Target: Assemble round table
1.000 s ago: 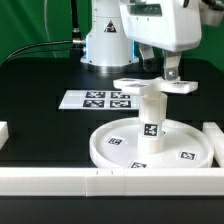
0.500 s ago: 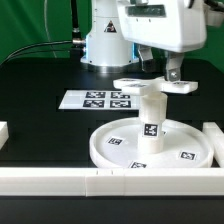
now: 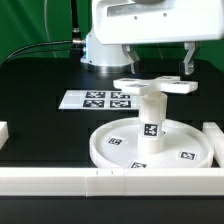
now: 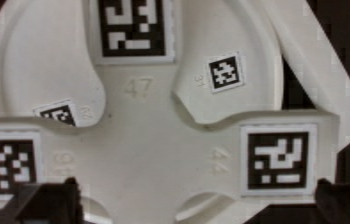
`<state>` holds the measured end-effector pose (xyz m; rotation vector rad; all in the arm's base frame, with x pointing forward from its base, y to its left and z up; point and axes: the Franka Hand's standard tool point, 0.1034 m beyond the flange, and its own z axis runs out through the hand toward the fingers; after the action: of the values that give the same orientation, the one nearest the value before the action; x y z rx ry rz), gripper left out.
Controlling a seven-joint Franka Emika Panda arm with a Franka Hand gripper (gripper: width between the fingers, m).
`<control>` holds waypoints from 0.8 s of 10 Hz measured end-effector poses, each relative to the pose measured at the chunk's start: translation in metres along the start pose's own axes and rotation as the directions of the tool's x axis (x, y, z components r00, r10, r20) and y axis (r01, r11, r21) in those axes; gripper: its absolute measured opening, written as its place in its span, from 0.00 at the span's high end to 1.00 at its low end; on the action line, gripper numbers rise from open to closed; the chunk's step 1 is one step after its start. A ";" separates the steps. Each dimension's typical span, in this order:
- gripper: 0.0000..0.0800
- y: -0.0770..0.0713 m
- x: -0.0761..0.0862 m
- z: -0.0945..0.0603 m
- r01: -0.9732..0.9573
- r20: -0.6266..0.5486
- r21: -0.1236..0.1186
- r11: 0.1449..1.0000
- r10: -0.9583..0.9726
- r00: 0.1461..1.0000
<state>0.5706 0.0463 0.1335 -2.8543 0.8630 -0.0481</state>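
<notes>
Squarely upright cylinder [image 3: 150, 112], cross-shaped piece [image 3: 152, 86] flat atop.

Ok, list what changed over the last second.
The end effector, jaws open, rose away from the cross-shaped piece and turned in place, holding nothing. The cross-shaped piece stayed atop the cylinder, upright in the round disc; the marker board did not move.

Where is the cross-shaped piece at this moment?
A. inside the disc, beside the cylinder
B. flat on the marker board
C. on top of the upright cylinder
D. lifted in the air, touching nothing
C: the cross-shaped piece rests on the cylinder standing in the round disc.
</notes>
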 end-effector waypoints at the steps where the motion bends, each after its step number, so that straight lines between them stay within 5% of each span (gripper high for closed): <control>1: 0.19 0.000 0.000 0.000 0.058 0.000 0.000 0.998 -0.058 0.998; 3: 0.19 -0.001 0.000 -0.001 0.325 -0.005 -0.029 0.945 -0.326 0.945; 8: 0.19 0.001 0.001 -0.002 0.703 0.012 -0.028 0.710 -0.703 0.711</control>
<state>0.5709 0.0448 0.1348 -3.0190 -0.2910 -0.1230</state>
